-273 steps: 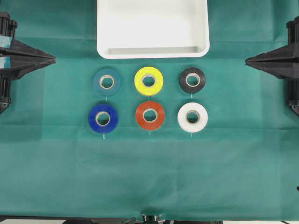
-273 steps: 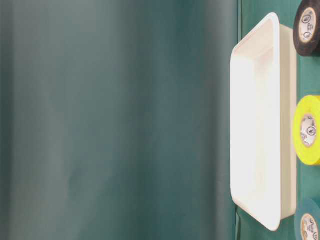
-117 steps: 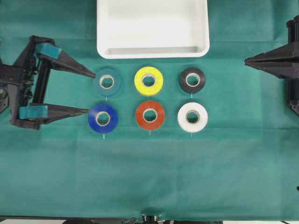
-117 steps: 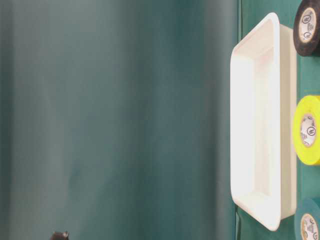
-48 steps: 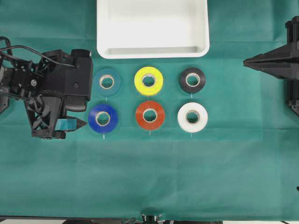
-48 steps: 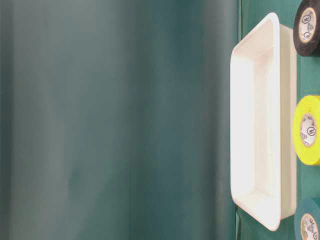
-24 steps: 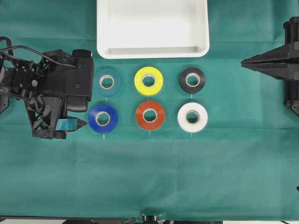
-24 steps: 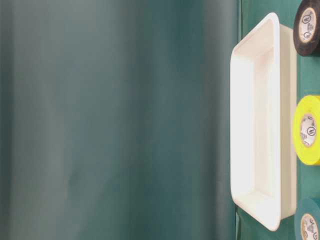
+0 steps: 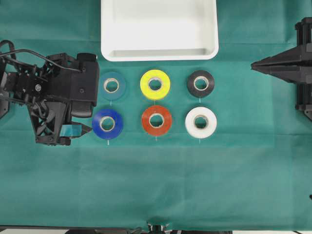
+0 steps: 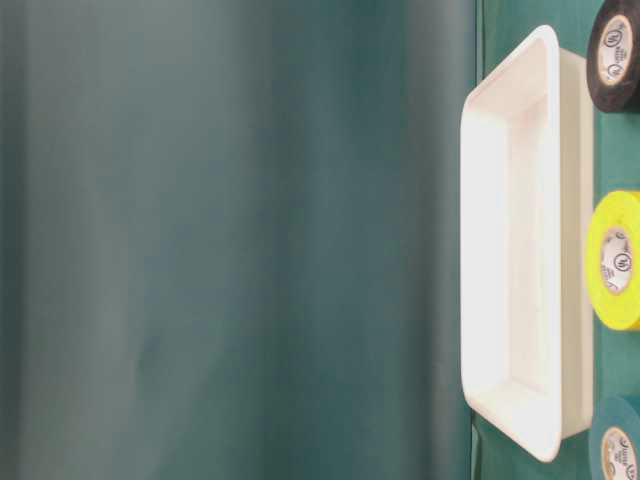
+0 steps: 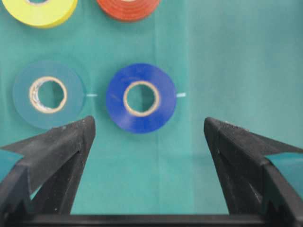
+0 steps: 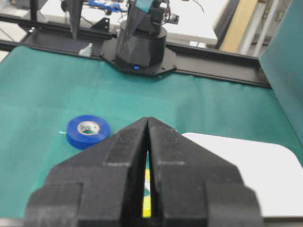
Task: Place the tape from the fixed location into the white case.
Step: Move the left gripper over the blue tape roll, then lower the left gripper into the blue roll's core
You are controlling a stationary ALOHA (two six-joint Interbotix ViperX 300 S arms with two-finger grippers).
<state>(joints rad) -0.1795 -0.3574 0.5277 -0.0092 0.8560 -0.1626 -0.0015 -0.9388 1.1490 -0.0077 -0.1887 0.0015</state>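
My left claw (image 11: 147, 130) is wide open, and it hangs high above the table, a little to the left of the tape (image 11: 141, 98). The tape lies flat on the table (image 9: 156, 185), left of the middle, in the front row of rolls. Behind it lies the teal roll (image 9: 111, 86). The case (image 9: 159, 30) sits at the far edge. My right claw (image 12: 147, 124) is closed tight, holding nothing.

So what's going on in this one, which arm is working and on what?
The left gripper is open and poised high above the table, a little to the left of the blue tape, which lies flat on the green cloth between the two fingers in the wrist view, untouched. The white case sits beyond the rolls with nothing in it. The right gripper is shut and parked at the side, away from the rolls. Nothing has been picked up yet.
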